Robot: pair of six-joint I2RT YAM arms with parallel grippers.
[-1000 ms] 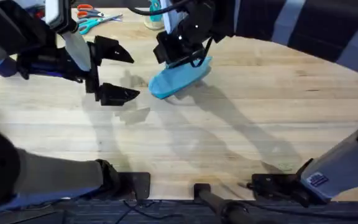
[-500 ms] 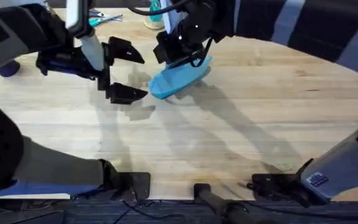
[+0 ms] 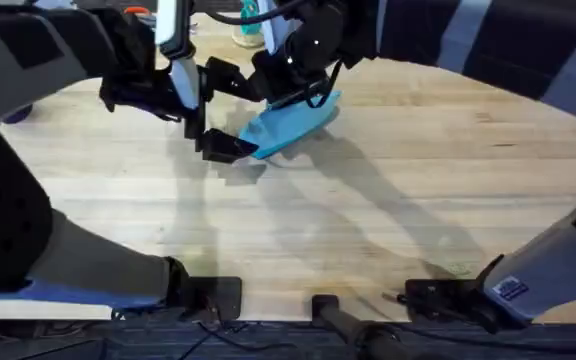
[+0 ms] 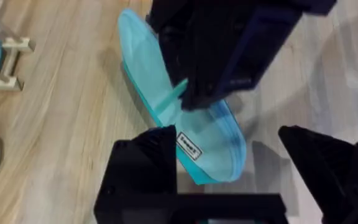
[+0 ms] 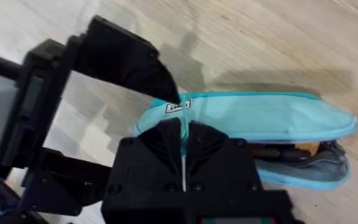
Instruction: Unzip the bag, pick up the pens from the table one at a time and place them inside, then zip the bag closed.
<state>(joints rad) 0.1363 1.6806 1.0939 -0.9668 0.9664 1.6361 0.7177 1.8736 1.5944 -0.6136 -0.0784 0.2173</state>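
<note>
Small light-blue fabric pencil pouch (image 3: 290,124) lies on light wood bench (image 3: 388,210). Right pincer (image 5: 184,140) clamped together on thin teal zipper pull, likely to work zipper. Left pincer (image 3: 226,112) fingers apart, straddling pouch's near end, probably to brace it.

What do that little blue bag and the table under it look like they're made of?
The bag looks like soft light-blue fabric, matte, with a stitched seam and a sewn-on label, and it sags open. The table looks like pale wood planks with visible grain, smooth, possibly sealed.
</note>
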